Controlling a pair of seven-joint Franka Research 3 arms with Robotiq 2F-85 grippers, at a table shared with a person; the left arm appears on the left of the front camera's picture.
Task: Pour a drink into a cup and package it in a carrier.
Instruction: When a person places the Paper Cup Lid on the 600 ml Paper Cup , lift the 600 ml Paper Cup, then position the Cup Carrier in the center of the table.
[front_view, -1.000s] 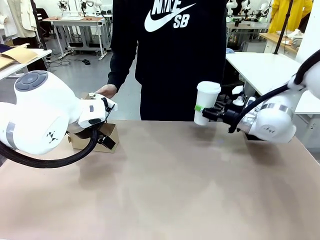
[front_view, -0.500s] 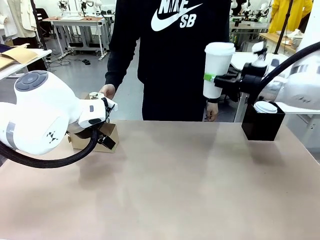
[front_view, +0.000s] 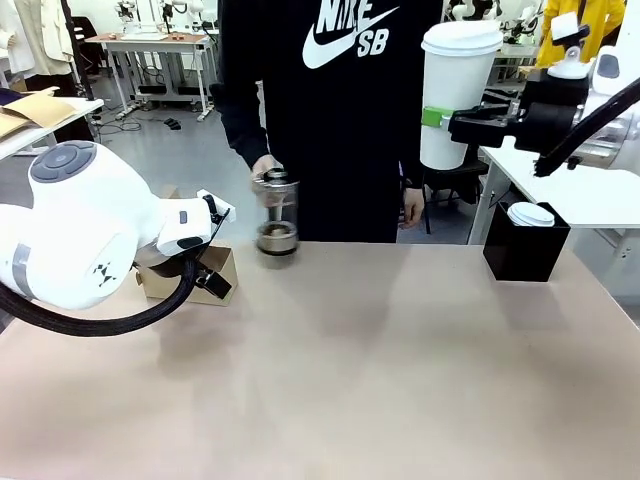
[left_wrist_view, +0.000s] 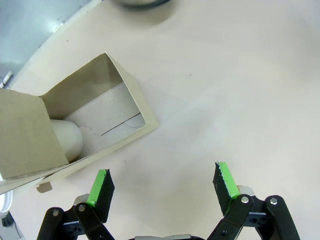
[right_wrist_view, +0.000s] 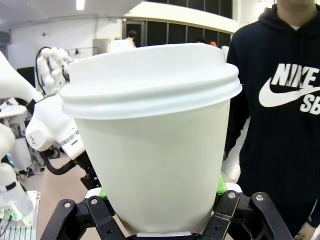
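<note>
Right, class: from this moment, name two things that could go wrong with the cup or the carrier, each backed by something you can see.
1. The right hand holds the lidded cup high in the air, gripped below its middle; it could tip or slip.
2. The left hand is open beside the carrier, not touching it, so the carrier may slide when the cup is pushed in.

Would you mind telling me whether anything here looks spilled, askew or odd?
Nothing is spilled or damaged. One oddity: the cup held high in the right gripper has its lid on, while the person's hand holds the jug.
</note>
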